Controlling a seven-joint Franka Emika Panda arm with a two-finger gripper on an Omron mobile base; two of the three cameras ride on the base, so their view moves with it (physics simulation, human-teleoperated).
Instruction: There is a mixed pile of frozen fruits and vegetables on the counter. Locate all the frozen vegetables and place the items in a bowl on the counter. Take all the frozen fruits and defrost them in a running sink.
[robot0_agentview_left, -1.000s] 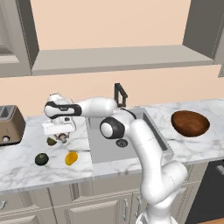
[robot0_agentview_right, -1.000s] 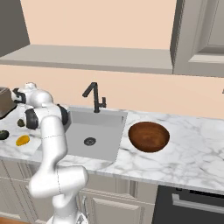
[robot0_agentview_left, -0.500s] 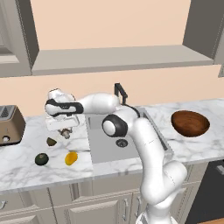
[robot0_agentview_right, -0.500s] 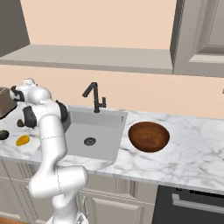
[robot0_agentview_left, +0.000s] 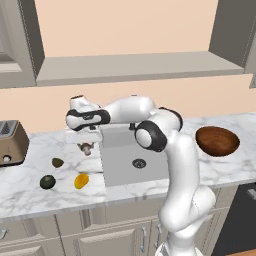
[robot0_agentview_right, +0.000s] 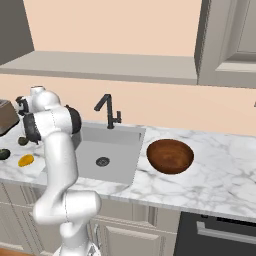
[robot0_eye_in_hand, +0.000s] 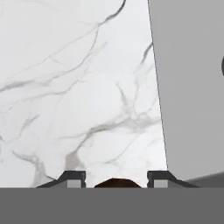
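My gripper (robot0_agentview_left: 85, 143) is shut on the mushroom (robot0_agentview_left: 86, 148), holding it a little above the counter (robot0_agentview_left: 30, 197) just left of the sink (robot0_agentview_left: 131, 161). In the hand view the brown cap (robot0_eye_in_hand: 117, 183) sits between the two fingertips, with white marble (robot0_eye_in_hand: 87, 87) below and the grey sink wall (robot0_eye_in_hand: 192, 87) to the right. Left on the counter lie the olive-green fruit (robot0_agentview_left: 57, 162), the dark green ball (robot0_agentview_left: 47, 181) and the orange-yellow fruit (robot0_agentview_left: 81, 180). The reddish-brown bowl (robot0_agentview_left: 216, 141) stands right of the sink.
A toaster (robot0_agentview_left: 11, 142) stands at the counter's far left. The black faucet (robot0_agentview_right: 107, 111) rises behind the sink (robot0_agentview_right: 107, 152), and the bowl (robot0_agentview_right: 170, 156) sits just right of the basin. Upper cabinets and a ledge hang above.
The jaws have closed on the mushroom, and the hand has lifted it off the counter and carried it a little to the right, toward the sink. The olive-green fruit has tipped and shifted slightly left; the other items have not moved.
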